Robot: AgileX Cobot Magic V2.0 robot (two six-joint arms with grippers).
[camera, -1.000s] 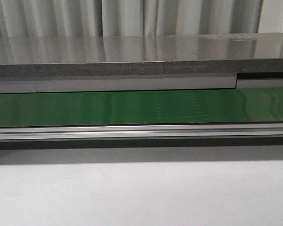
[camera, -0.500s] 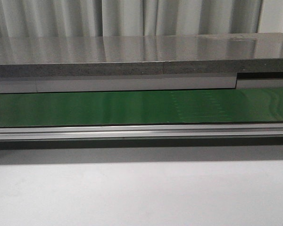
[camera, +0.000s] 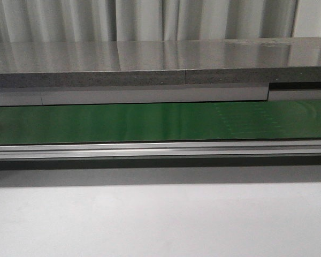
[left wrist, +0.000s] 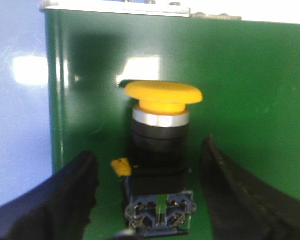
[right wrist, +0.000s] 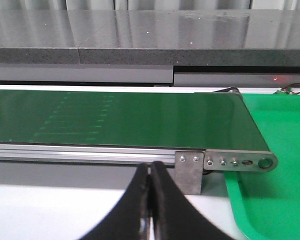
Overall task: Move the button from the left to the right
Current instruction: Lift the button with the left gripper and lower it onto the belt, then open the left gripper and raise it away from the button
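The button (left wrist: 162,95) has a yellow mushroom head, a silver collar and a black body with a bluish terminal block. It shows only in the left wrist view, lying on a green surface (left wrist: 240,75). My left gripper (left wrist: 149,152) is open, with one black finger (left wrist: 75,190) on each side of the button's body and a gap on both sides. My right gripper (right wrist: 151,167) is shut and empty, over the white table just in front of the conveyor's end. Neither gripper nor the button shows in the front view.
A green conveyor belt (camera: 150,122) with an aluminium side rail (camera: 150,149) runs across the front view, a grey shelf (camera: 150,59) behind it. In the right wrist view the belt ends at a metal bracket (right wrist: 189,167), beside a green tray (right wrist: 280,190).
A faint pattern on the belt has shifted to the right across the front view frames. Nothing else there has changed.
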